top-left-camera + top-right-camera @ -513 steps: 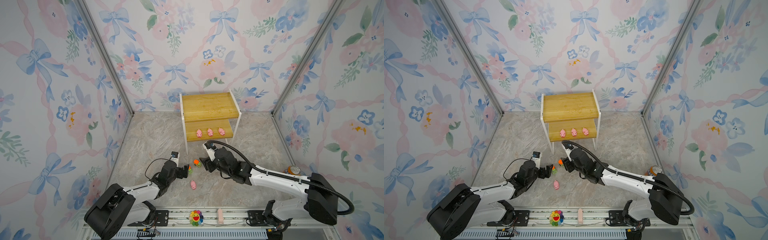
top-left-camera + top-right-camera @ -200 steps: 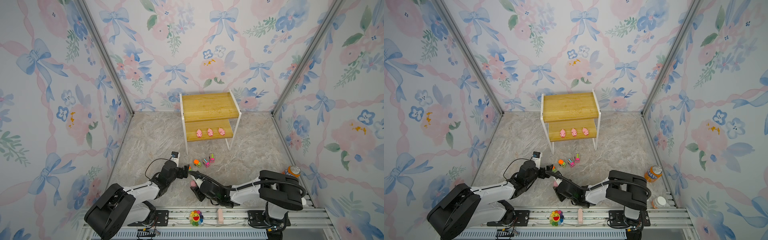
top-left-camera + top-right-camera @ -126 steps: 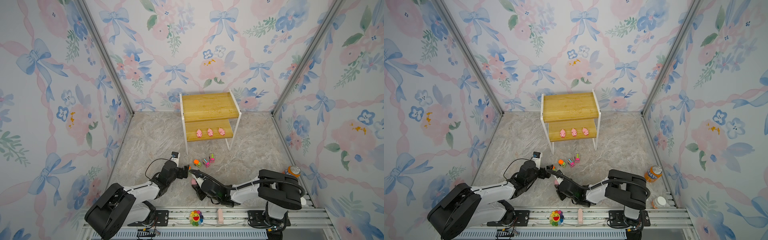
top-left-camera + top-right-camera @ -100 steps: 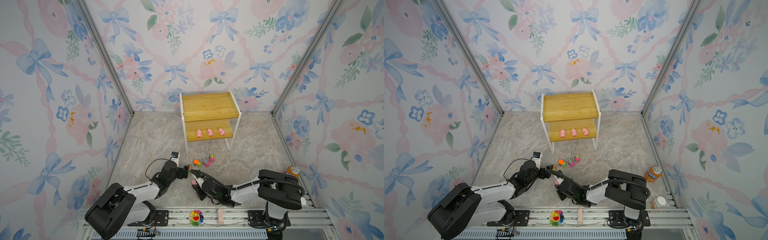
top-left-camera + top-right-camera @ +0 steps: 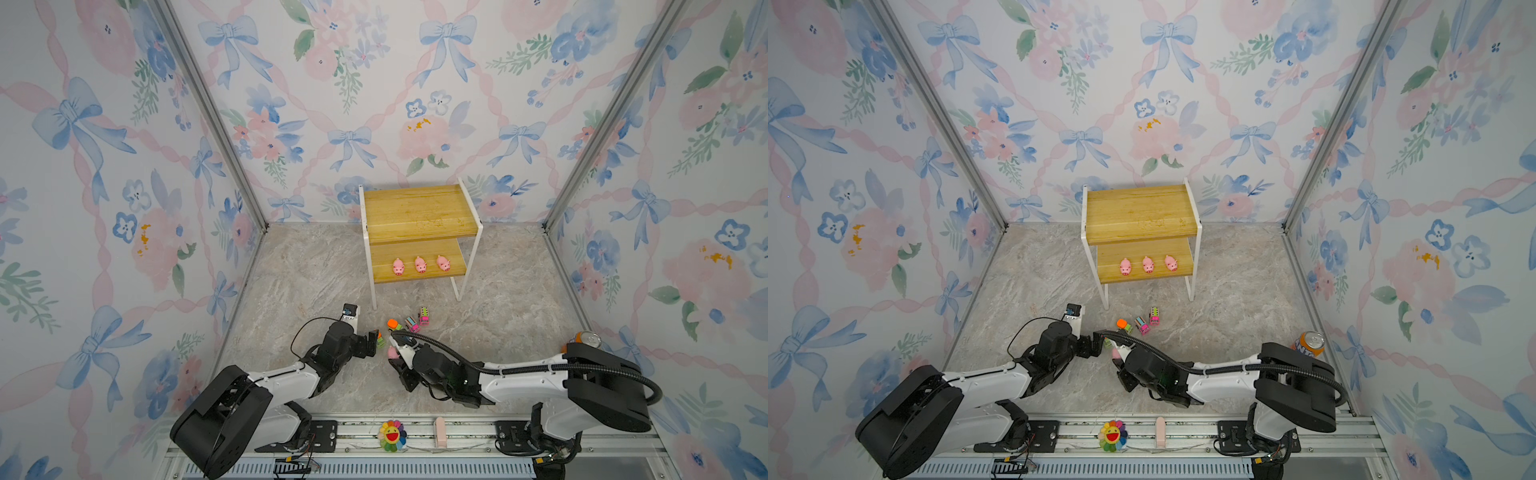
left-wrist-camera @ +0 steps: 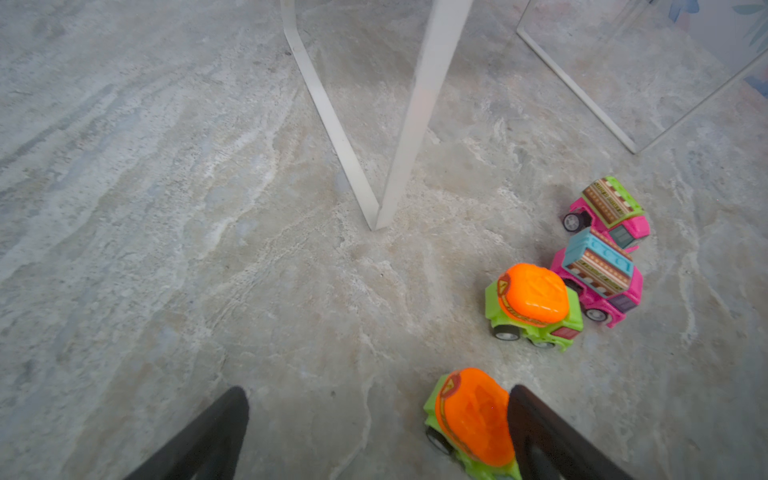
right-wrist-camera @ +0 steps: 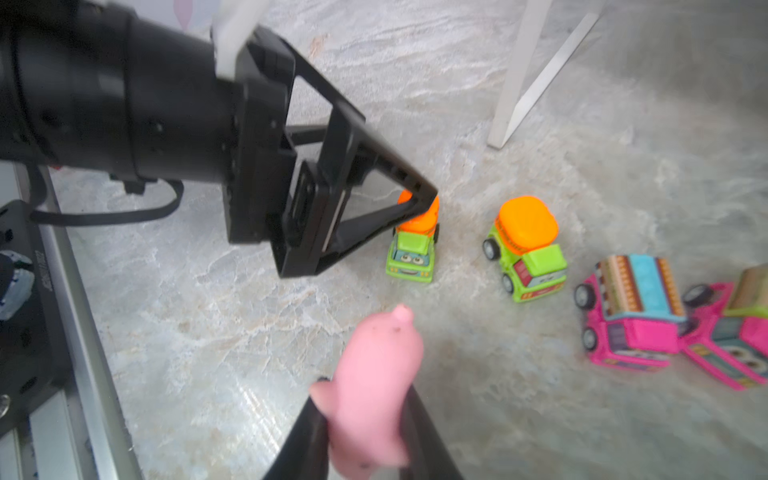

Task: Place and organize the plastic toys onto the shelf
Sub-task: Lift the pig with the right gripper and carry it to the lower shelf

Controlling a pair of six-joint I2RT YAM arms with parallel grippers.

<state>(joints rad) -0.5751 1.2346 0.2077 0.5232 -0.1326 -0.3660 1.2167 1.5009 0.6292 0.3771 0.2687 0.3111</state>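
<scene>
Held pig: pinched between the two fingers of the right gripper, which close on its head half, tail pointing away from the wrist. It is in front of the shelf, well short of the front legs. Whether it touches the floor: cannot tell.

Three pigs: in a row on the shelf's lower board, near its front edge, each apart from the next.

Near green truck: on the floor in front of the shelf's front leg on the left arm's side. Its orange top touches the inner face of one finger of the left gripper. The fingers are spread wide and the other one is well apart from the truck, so there is no pinch.

Far green truck: closer to the shelf, just beside the first pink truck. The second pink truck touches the first and is nearest the shelf of the four.

Rainbow flower and pale pink block: on the base rail, farthest from the shelf.

Orange can: well apart from the shelf, on the right arm's side.
</scene>
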